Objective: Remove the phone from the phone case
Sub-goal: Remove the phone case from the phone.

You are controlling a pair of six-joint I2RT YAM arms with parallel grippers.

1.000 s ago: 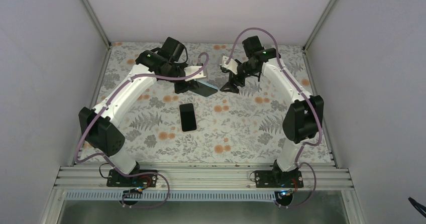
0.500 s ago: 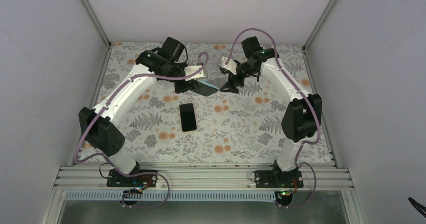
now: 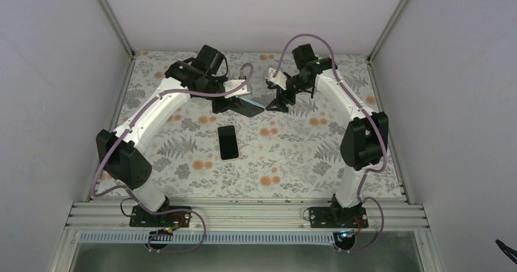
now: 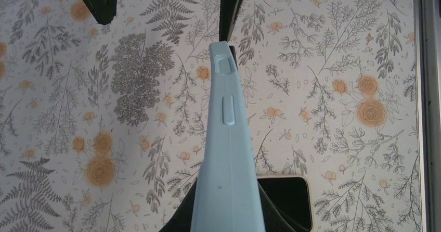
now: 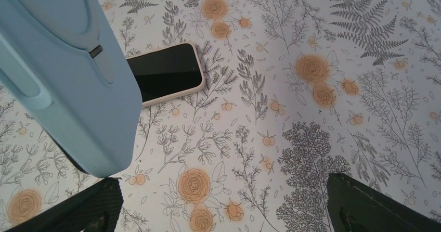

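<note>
Left gripper (image 3: 224,106) is clamped on one end of the light blue phone case (image 3: 250,107), so the case sticks out edge-on toward the middle of the top view. Right gripper (image 3: 276,103) has its jaws spread wide, with nothing between them.

Nearest the arm bases, low in the top view, is bare floral-patterned table (image 3: 292,162). Above that, at the centre of the frame, the phone (image 3: 228,142) lies flat on the table with its dark screen up and its long side running up and down the frame. It is out of the case and apart from both grippers. The right wrist view shows a pale rim round its screen.

Farther up, in the upper centre of the top view, the held case points to the right, toward the right gripper. In the left wrist view it rises from the bottom centre of the frame as a narrow blue edge with two moulded button covers, and a corner of the phone shows beside it at the lower right. In the right wrist view the case fills the upper left and overlaps one end of the phone, so it appears to be raised off the table. Its rounded corner sits just above one of the right gripper's dark fingers (image 5: 88,208) at the lower left. I cannot tell whether the two touch.
</note>
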